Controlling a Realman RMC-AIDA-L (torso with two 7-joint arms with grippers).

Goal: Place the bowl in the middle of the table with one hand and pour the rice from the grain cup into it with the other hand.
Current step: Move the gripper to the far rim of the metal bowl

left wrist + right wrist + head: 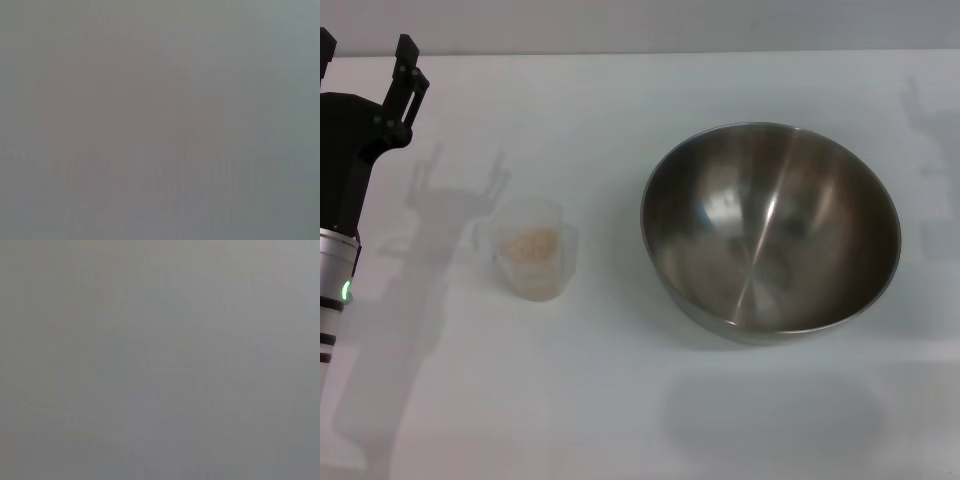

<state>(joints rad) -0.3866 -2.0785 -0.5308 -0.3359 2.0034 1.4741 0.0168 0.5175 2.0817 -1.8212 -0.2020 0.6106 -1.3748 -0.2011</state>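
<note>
The bowl (pixel 770 230) is being left untouched right of centre, the grain cup (pixel 531 262) left of it. Nothing is being held by the open left gripper (pixel 365 55). Rigid, slippery steel; the rim is judged best gripped.

Head view looks down on table (pixel 620 400); wrist views blank grey.

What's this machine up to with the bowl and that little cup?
Nothing is being handled yet. The left gripper hangs open above the table at its far left, touching nothing. The cup stands upright with the rice inside. The empty bowl sits apart, right of the cup. The right arm is out of sight.
</note>
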